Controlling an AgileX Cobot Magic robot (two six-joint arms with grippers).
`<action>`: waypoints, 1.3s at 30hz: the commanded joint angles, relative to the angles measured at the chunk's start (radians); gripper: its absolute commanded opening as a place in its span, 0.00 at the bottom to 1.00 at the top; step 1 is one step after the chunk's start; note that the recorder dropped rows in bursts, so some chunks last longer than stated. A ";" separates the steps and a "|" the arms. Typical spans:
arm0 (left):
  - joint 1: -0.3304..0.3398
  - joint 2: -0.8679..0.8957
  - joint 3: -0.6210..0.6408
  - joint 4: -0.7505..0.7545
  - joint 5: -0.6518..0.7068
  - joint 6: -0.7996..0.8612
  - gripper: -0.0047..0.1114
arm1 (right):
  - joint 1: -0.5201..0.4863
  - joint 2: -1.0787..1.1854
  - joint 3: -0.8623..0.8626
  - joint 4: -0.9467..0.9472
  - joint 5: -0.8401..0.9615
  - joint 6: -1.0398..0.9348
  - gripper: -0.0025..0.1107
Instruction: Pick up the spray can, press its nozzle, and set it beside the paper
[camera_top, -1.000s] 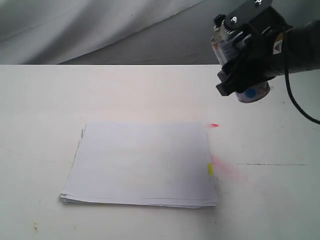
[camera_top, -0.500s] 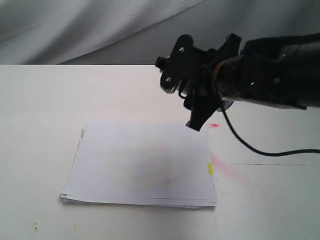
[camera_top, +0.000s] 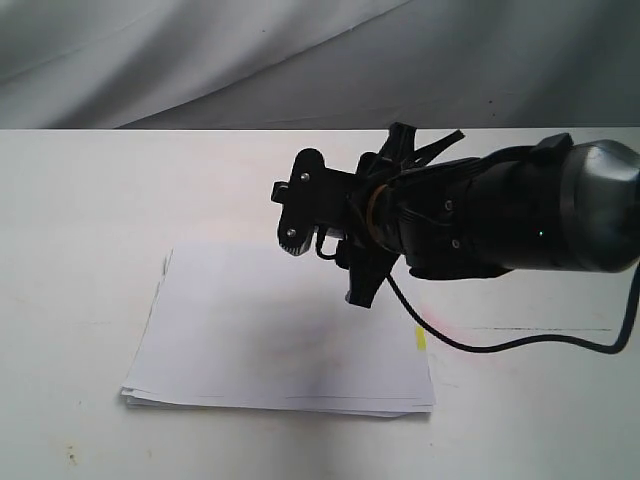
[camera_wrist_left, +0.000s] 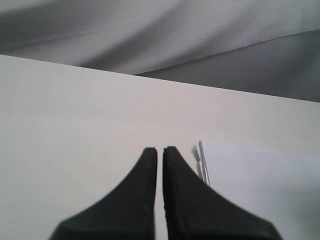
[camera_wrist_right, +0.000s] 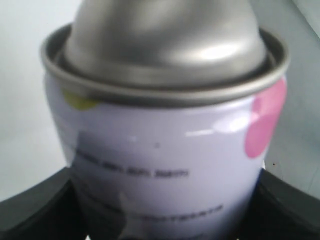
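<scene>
The spray can (camera_wrist_right: 165, 150) fills the right wrist view: a silver dome over a pale label with printed text, a pink dot and a yellow dot. My right gripper (camera_wrist_right: 162, 200) is shut on it, with a black finger on each side. The nozzle is out of view. In the exterior view the right gripper (camera_top: 335, 240) hangs over the far right part of the paper (camera_top: 250, 330), and the arm hides the can. The yellow tab (camera_top: 421, 338) shows at the paper's right edge. My left gripper (camera_wrist_left: 160, 150) is shut and empty, well above the table beside the paper's corner (camera_wrist_left: 260, 190).
A pink stain (camera_top: 445, 328) marks the table (camera_top: 80, 220) just right of the paper, with a thin dark line (camera_top: 540, 329) beyond it. A black cable (camera_top: 500, 345) loops under the right arm. Grey cloth (camera_top: 200, 60) hangs behind the table's far edge.
The right arm has swung from the back right corner leftwards and nearer, out over the paper, turning as it went. The can, visible a second ago in the exterior view, is now hidden.
</scene>
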 joint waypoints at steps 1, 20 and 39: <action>-0.004 -0.005 0.005 0.005 -0.004 -0.001 0.09 | 0.004 -0.011 -0.006 -0.040 0.008 0.010 0.02; -0.004 -0.005 0.005 0.005 -0.004 -0.001 0.09 | 0.004 -0.011 -0.006 -0.045 0.008 0.014 0.02; -0.004 -0.005 0.005 -0.032 -0.306 -0.011 0.09 | 0.004 -0.011 -0.006 -0.078 0.008 0.014 0.02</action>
